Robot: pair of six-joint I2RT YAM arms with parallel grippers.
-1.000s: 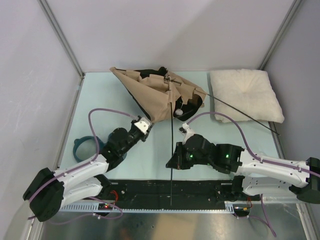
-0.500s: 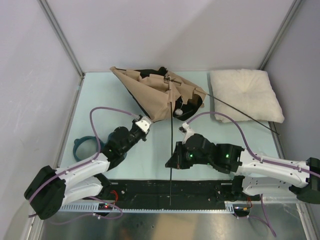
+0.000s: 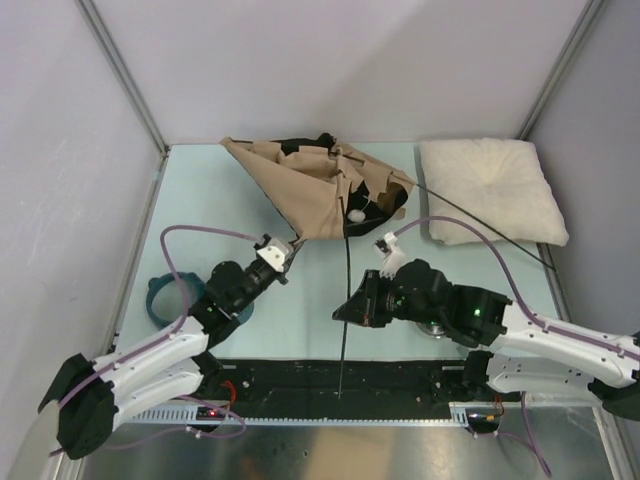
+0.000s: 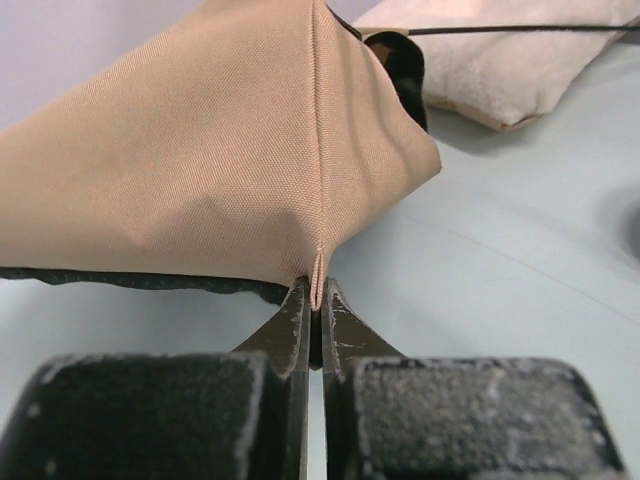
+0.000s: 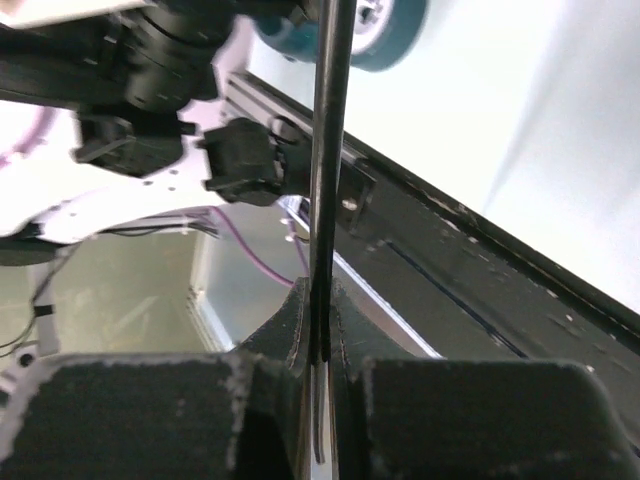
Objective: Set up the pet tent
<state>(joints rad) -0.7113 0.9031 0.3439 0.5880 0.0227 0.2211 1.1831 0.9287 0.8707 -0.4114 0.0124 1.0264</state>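
The pet tent [image 3: 310, 190] is a crumpled tan fabric heap with black lining and a white pompom [image 3: 356, 214], lying at the table's back middle. My left gripper [image 3: 291, 243] is shut on the tent's near corner seam [image 4: 318, 268]. The tan fabric [image 4: 220, 150] fills the upper left of the left wrist view. One thin black pole [image 3: 343, 300] runs from the tent toward the near edge. My right gripper [image 3: 343, 312] is shut on this pole [image 5: 328, 150]. A second black pole [image 3: 480, 225] slants from the tent to the right, over the pillow's front edge.
A cream rectangular pillow [image 3: 490, 188] lies at the back right, also in the left wrist view [image 4: 500, 60]. A teal ring [image 3: 165, 295] lies by the left arm. A black rail [image 3: 330, 380] runs along the near edge. Grey walls enclose the table.
My left gripper has risen slightly with the tent corner, stretching the fabric. My right gripper has risen a little with the pole. The tent has kept nearly the same shape.
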